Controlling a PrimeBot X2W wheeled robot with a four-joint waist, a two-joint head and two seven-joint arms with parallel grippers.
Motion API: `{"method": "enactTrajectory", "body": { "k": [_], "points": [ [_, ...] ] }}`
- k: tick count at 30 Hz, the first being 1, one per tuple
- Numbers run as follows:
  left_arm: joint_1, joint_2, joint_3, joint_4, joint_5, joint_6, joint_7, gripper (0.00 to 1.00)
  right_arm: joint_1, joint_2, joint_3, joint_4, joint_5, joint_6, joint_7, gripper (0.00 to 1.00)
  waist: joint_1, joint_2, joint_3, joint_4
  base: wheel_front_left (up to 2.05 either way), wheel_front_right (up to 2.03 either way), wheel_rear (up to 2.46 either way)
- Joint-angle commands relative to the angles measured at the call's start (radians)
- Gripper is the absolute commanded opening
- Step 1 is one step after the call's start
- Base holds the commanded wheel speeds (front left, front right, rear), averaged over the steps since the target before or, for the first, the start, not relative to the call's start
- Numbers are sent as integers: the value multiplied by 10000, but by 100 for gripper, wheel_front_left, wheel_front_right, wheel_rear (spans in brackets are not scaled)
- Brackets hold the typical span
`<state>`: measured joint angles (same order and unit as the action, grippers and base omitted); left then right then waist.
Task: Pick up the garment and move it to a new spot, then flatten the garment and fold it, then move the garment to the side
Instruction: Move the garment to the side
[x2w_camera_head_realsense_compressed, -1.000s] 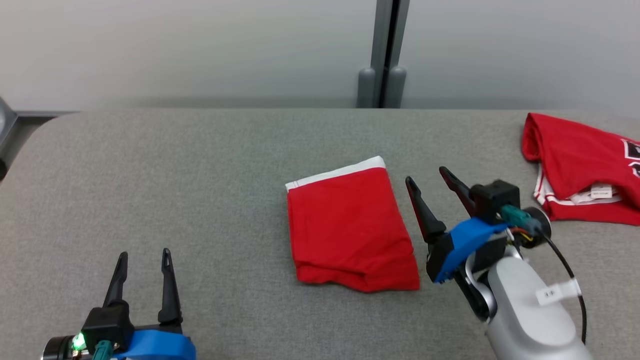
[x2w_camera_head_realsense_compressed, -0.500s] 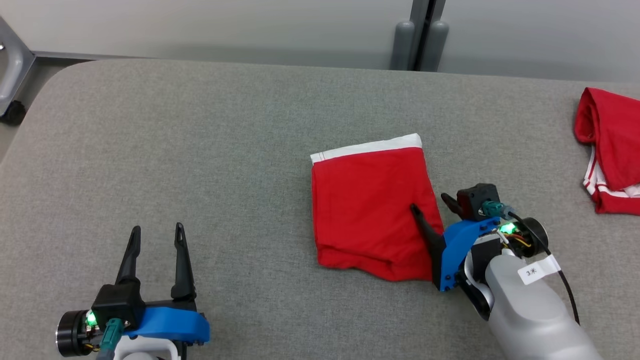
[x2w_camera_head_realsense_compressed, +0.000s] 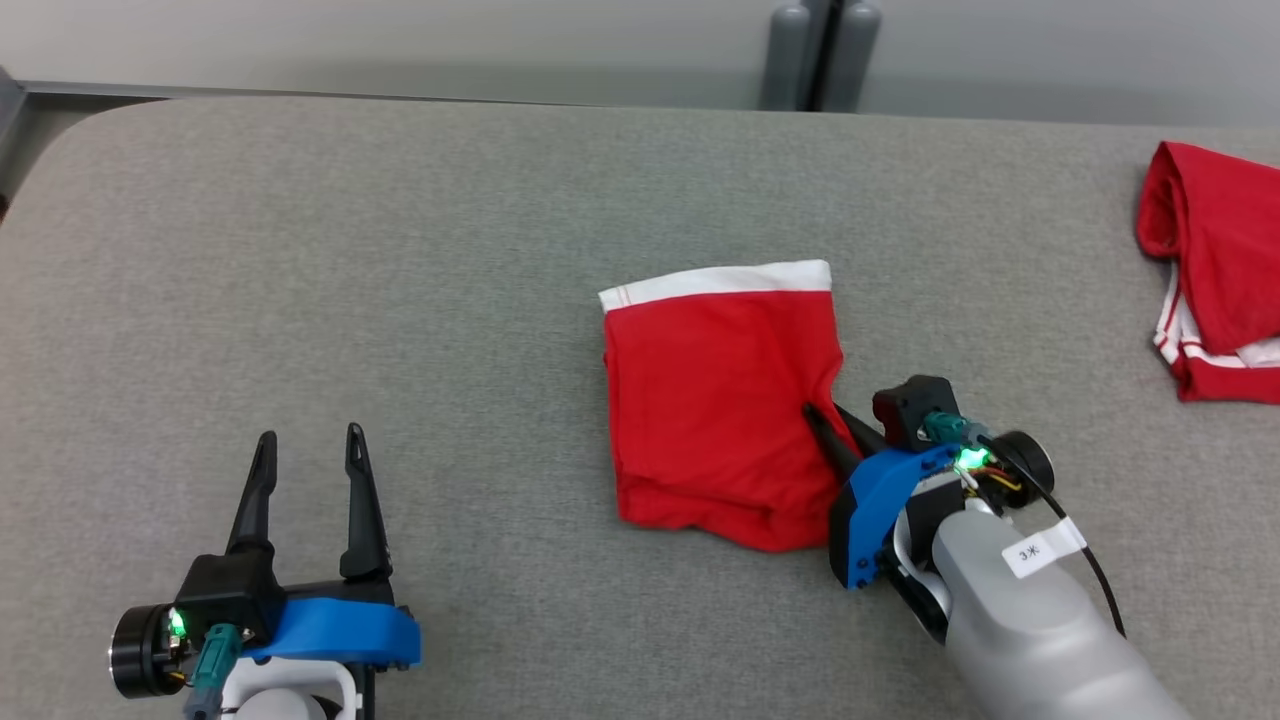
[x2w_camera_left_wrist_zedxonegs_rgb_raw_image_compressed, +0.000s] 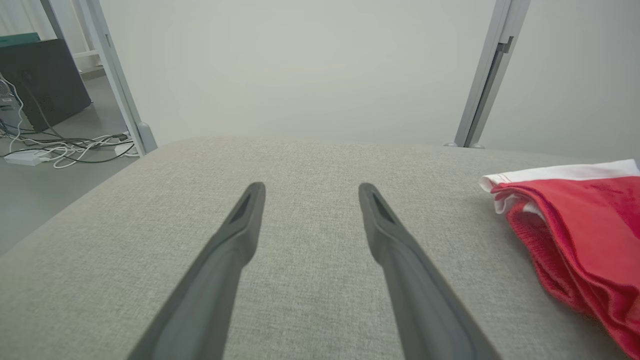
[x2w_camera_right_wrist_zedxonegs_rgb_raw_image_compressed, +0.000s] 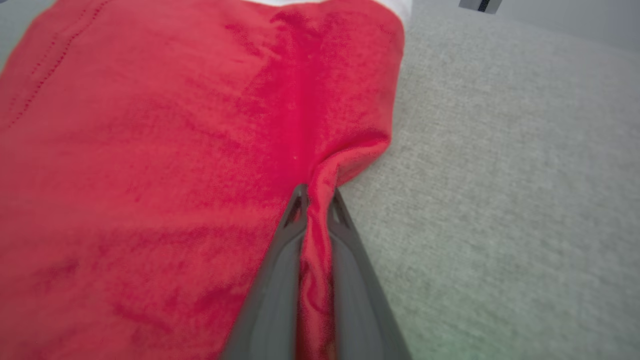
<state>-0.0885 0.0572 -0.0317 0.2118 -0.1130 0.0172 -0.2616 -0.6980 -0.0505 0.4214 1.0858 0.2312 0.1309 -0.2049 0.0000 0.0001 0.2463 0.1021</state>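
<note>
Right gripper (x2w_camera_head_realsense_compressed: 822, 415) now clamped on garment (x2w_camera_head_realsense_compressed: 710, 400) edge (contact part hidden), left gripper (x2w_camera_head_realsense_compressed: 309, 435) wide

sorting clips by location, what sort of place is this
Most likely a robotics lab or test room, not a home: a grey fabric-covered table before plain pale wall panels joined by metal posts, and loose cables lying on the floor beside it.

A second red garment (x2w_camera_head_realsense_compressed: 1215, 270) at the far right of the surface (x2w_camera_head_realsense_compressed: 400, 250) runs off the picture edge. The pinched edge of the folded garment (x2w_camera_head_realsense_compressed: 720, 400) partly buries the fingertips of the right hand (x2w_camera_head_realsense_compressed: 822, 415). The forearm tag (x2w_camera_head_realsense_compressed: 1040, 550) reads "3米".
</note>
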Motion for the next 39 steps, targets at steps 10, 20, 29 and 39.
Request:
{"method": "enactTrajectory", "body": {
  "k": [10, 20, 29, 39],
  "points": [
    [-462, -14, 71, -605, 92, -16, -44, 100, -1727, -1169, 1542, -302, -388, -2, -413, 0, 0, -1, 528, -1144, 0, 0, 0],
    [-934, 434, 96, -1635, 598, -18, -46, 100, -4018, -3053, 2888, -909, 491, -2, -479, 0, 0, -1, 1901, -2815, 0, 0, 0],
    [-1027, 1006, 61, -3077, 1073, 41, 253, 100, -5119, -4651, 3368, -1148, 1853, -2, -261, 0, 0, -1, 2800, -4042, 0, 0, 0],
    [-1286, 1406, -30, -4295, 1281, -69, 934, 100, -6059, -5100, 3597, -1, 2763, -2, -158, 0, 0, -1, 3509, -4306, 0, 0, 0]
  ]
}}
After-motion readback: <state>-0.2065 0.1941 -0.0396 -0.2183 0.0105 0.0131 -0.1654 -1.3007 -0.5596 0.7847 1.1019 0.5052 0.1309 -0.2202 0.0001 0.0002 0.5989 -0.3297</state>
